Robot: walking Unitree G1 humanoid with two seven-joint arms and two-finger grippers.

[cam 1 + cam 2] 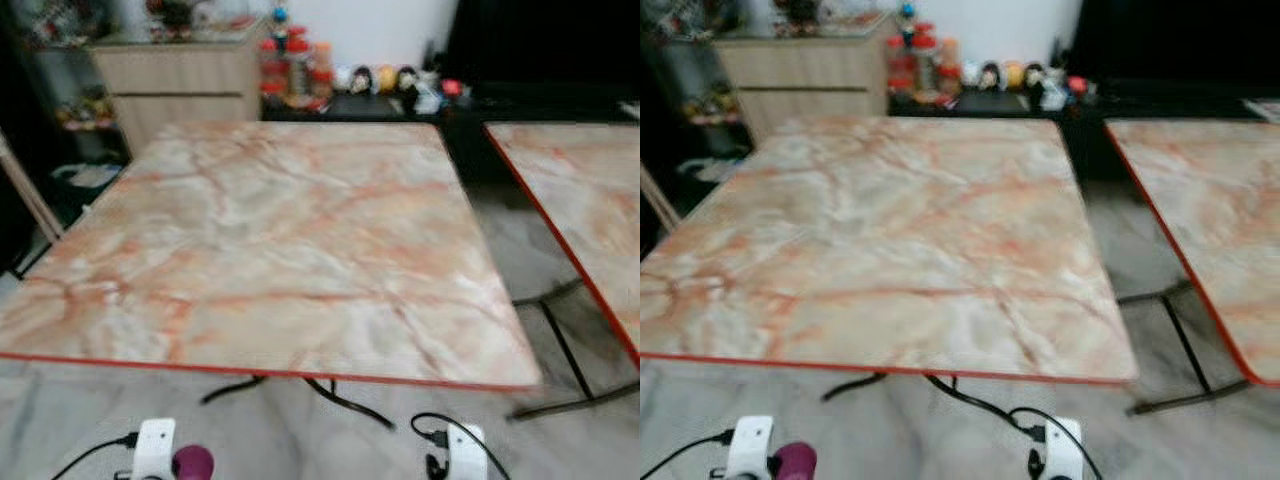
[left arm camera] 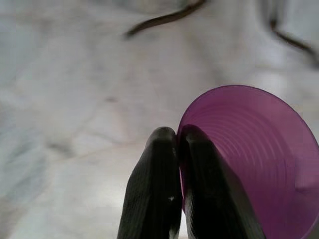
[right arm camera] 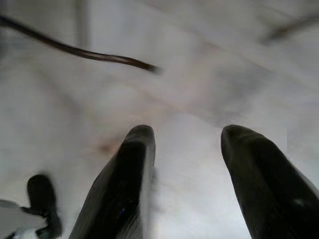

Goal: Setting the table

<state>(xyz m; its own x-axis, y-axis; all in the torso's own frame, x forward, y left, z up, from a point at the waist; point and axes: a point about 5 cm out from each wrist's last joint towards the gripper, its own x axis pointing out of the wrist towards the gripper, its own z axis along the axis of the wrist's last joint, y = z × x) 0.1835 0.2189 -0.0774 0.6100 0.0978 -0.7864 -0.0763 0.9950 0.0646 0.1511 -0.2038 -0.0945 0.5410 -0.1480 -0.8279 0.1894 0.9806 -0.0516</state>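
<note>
One translucent purple plastic cup (image 2: pixel 259 159), rim pinched in the left gripper (image 2: pixel 178 144), needs lifting onto the marbled orange-edged tabletop (image 1: pixel 280 240); right gripper (image 3: pixel 187 137) jaws spread, empty.

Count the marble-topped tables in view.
2. One table stands straight ahead of the robot, its top bare. A second table stands to its right, cut off by the frame edge; more could lie beyond it.
</note>
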